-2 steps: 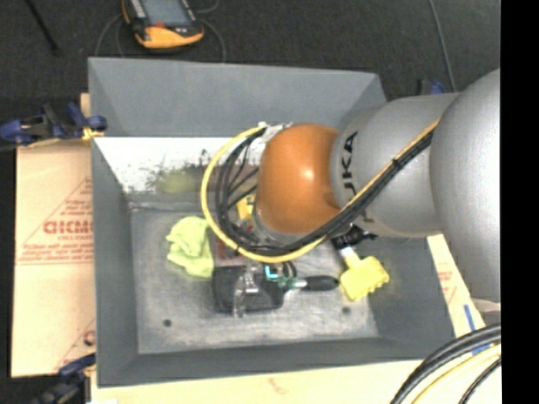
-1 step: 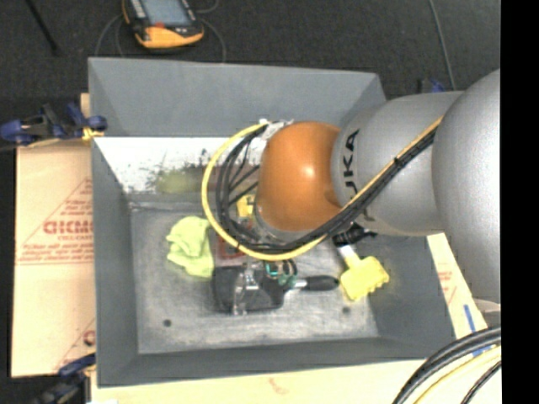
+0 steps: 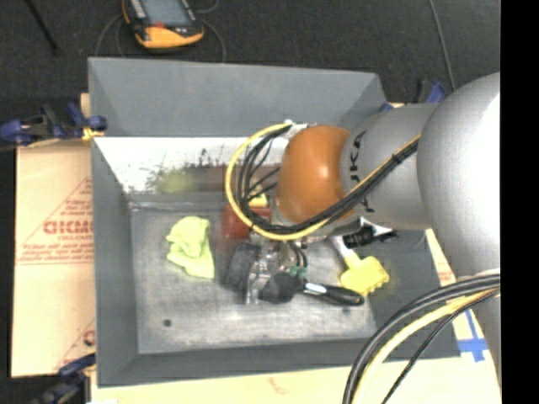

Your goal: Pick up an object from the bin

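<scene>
**Camera view.**

- Container: grey metal bin (image 3: 114, 310), floor scuffed, contents few and loose.
- Tool: gripper (image 3: 266, 278), low over the middle of the floor, beneath the arm's orange cover (image 3: 310, 175) and its looped cables. How wide it stands cannot be told, since the wrist hides it from above. Nothing can be confirmed as held.
- Nearest things: a dark grey lump (image 3: 238, 266) just beside the gripper on its left, possibly touching. A black-handled tool (image 3: 330, 294) lies flat, its head at or under the gripper and its handle running right.
- Further things: a red object (image 3: 233, 222) just behind the lump, partly under the cables. A crumpled yellow-green cloth (image 3: 191, 247) lies apart to the left. A yellow block (image 3: 364, 275) lies to the right, near the handle's end.

**Step in hand (judged):** settling on one of the two dark things at centre.

**Handling note:** the close should be centred on a single thing, as lump and tool head lie close enough to be pinched together. The lift should go straight up, clear of the red object. The long handle may swing or drag.
</scene>
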`<state>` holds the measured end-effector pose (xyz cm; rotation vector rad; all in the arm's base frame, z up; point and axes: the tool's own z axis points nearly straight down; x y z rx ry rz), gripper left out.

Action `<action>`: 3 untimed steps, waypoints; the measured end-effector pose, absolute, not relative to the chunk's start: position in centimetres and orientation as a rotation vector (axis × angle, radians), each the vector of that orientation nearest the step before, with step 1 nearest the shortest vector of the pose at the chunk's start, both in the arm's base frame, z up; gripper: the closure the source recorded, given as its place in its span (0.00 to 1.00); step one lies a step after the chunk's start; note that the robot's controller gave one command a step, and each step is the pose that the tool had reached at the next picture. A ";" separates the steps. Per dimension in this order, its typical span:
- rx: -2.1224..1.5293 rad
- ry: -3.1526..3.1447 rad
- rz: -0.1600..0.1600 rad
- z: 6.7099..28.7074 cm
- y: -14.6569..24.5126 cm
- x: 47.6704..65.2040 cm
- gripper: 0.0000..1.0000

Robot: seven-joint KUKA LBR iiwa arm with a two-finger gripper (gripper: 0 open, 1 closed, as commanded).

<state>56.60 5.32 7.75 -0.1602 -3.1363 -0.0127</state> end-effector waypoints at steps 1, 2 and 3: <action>-0.161 -3.136 -0.013 7.7 5.3 56.6 1.00; -0.088 -3.137 -0.001 12.6 4.9 56.6 1.00; -0.080 -3.138 0.001 19.2 4.8 56.3 1.00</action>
